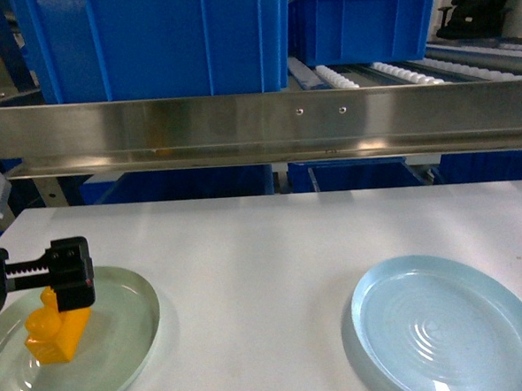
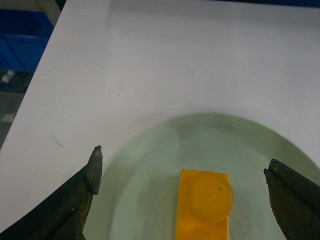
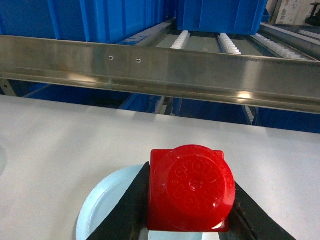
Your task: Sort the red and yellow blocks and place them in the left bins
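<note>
My left gripper (image 2: 182, 172) is spreading wide over the yellow block (image 2: 204, 210) on a green plate (image 2: 145, 165). My right gripper (image 3: 187, 210) is pinching the red block (image 3: 190, 187) above the white table (image 1: 264, 240), blue bins (image 1: 154, 42) behind.

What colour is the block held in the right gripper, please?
Red block, shown best in the right wrist view, clamped by the right gripper.

A white tabletop (image 1: 264, 248) carries two round translucent plates, well apart from each other. The greenish plate (image 1: 120, 355) lies at its near left corner, and an orange-yellow block (image 1: 56, 330) stands on it. The pale blue plate (image 1: 451, 326) lies at the near right. Along the tabletop's far edge runs a steel rail (image 1: 257, 125), with blue bins (image 1: 163, 42) on the roller shelf behind it.
</note>
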